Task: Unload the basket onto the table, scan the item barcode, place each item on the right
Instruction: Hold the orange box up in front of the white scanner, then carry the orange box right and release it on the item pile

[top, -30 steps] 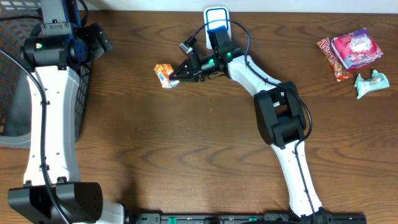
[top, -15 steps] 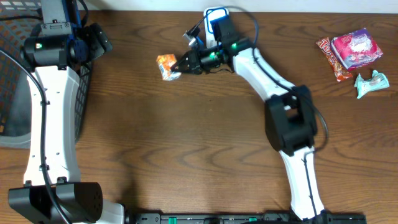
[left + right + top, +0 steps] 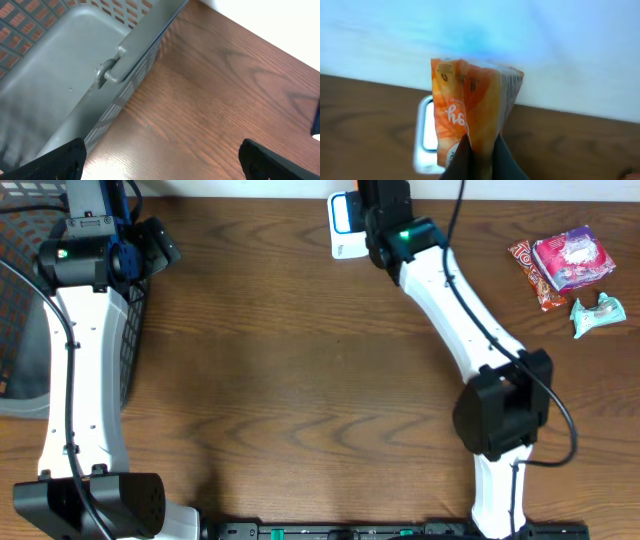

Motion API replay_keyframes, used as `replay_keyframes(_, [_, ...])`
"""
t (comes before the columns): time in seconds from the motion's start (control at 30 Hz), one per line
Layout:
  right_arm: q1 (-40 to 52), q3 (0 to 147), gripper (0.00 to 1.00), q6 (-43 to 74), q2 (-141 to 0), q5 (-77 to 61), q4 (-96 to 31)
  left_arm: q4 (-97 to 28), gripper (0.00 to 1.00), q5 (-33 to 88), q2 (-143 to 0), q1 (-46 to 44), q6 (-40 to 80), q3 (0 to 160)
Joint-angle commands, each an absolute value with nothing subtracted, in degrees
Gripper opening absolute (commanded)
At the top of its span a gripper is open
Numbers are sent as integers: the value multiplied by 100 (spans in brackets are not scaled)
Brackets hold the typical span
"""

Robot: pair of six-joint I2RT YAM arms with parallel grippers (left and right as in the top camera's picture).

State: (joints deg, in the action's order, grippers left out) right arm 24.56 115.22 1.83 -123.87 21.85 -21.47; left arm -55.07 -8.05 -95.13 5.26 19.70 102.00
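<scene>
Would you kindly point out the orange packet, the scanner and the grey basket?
orange packet [image 3: 470,110]: right wrist view, its printed face.
scanner [image 3: 342,218]: overhead view, its blue screen.
grey basket [image 3: 50,65]: left wrist view, smooth inner surface.

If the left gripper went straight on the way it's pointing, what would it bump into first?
Probably the bare wooden table, just beside the grey basket. The left gripper hangs open and empty, and nothing else shows in its path, though depth is hard to judge.
</scene>
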Motion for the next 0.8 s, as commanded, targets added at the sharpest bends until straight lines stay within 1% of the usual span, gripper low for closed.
replay_keyframes(0.0, [2469, 11496, 1, -943, -12960, 2904, -1673, -5522, 98, -923, -9441, 609, 2027, 10235])
replay_keyframes(0.2, [2473, 11496, 1, -1066, -13421, 2910, -974, -5522, 98, -923, -9441, 609, 2027, 10235])
replay_keyframes(0.57, [2480, 11496, 1, -1100, -13474, 2893, -1041, -5522, 98, -923, -9441, 609, 2027, 10235])
replay_keyframes(0.77, [2480, 11496, 1, -1098, -13476, 2196, -1234, -5522, 98, -923, -9441, 609, 2027, 10235])
